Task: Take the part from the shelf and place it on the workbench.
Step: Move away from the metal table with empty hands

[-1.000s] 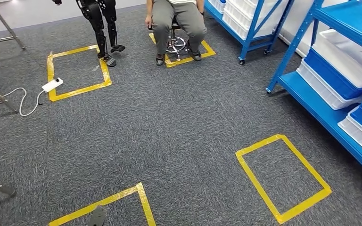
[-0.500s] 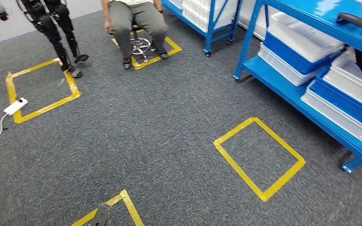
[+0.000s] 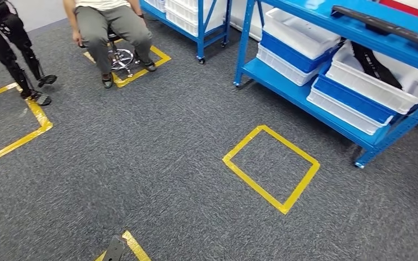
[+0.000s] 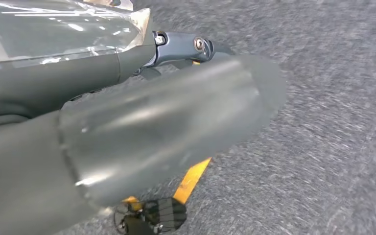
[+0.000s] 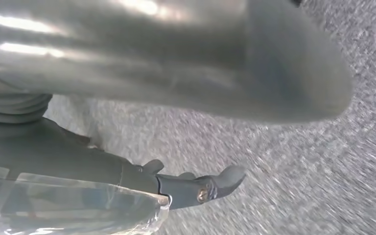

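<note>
One part tops shelf; hands apart.

A seated person is cut off at the head view's top edge, with only legs and lower torso showing. A second dark robot at the upper left is cropped the same way. The blue shelf runs out past the right edge. A long dark part lies on its top level; its detail is too small to tell. In both wrist views the carpet is motion-blurred, and the left hand and right hand are close, soft grey shapes that hide how the fingers lie.
</note>
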Tool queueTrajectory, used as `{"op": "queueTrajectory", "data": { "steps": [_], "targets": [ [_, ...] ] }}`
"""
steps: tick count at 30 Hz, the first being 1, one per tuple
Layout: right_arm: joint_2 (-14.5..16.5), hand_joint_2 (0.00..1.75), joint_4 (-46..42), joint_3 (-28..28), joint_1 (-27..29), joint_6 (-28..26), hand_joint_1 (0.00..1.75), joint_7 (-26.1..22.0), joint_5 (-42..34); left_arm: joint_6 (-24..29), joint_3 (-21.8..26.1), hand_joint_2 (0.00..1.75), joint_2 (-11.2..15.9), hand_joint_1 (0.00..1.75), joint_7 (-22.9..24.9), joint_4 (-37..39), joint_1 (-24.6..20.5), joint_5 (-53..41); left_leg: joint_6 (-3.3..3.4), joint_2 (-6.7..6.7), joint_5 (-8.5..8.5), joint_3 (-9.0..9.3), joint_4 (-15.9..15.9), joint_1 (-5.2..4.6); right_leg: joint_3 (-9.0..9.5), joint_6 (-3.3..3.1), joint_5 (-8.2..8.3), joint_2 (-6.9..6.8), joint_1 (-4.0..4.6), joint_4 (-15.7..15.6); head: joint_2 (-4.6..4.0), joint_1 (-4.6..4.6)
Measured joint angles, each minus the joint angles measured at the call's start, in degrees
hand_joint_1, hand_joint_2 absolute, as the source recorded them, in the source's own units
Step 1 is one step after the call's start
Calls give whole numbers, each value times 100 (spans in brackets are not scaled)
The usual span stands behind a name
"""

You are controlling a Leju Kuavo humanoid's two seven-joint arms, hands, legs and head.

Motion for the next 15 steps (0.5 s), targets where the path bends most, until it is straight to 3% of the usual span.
{"op": "queueTrajectory", "data": {
  "steps": [1,2,4,5,7,9,10,12,13,15],
  "targets": [
    [5,0,0,-1,-8,0,0,0,-1,0,0,0,1,0,1,-1,7,-1,18,100,1,-8,-2,-18,-197,-16,-182,-142,12,415,0,20],
    [9,0,0,-1,-13,0,0,0,-1,0,0,0,3,0,1,0,14,-1,22,192,1,-16,0,-32,-362,-17,-319,-197,8,775,0,27],
    [11,0,0,-1,-3,0,0,0,-2,0,0,0,3,0,2,0,17,-1,23,345,-1,-26,1,-45,-458,20,-391,-237,2,1059,0,28],
    [10,0,0,-1,5,0,0,0,-3,0,0,0,2,0,2,0,14,-1,20,406,-3,-24,1,-44,-352,55,-322,-260,-1,903,0,32],
    [1,0,0,-1,11,0,0,0,-6,0,0,0,-3,0,2,0,8,-1,3,529,-14,-10,2,-40,86,126,-77,-402,-12,168,0,41],
    [-3,0,0,-1,-4,0,0,-2,-7,0,-1,0,-4,0,2,0,3,-1,-39,634,-39,15,3,-61,457,107,94,-663,17,-496,0,40],
    [-2,0,0,-1,-12,0,0,-3,-6,0,-1,0,-2,0,2,0,0,-1,-67,682,-55,30,4,-74,542,69,129,-739,37,-654,0,36],
    [-1,0,0,-1,-14,0,0,-4,-6,0,-2,0,-4,0,2,-1,-9,-1,-125,790,-80,65,-5,-86,538,-8,153,-674,66,-699,0,29],
    [-1,0,0,-1,-11,1,0,-4,-6,0,-2,0,-5,0,2,-3,-15,-1,-160,810,-101,76,2,-71,536,-49,166,-596,23,-709,0,24],
    [-2,0,0,-1,-9,7,0,-3,-8,1,-2,0,-6,0,2,-8,-29,-1,-222,597,-296,-5,248,-40,550,-133,200,-459,-44,-735,0,7]
  ]
}}
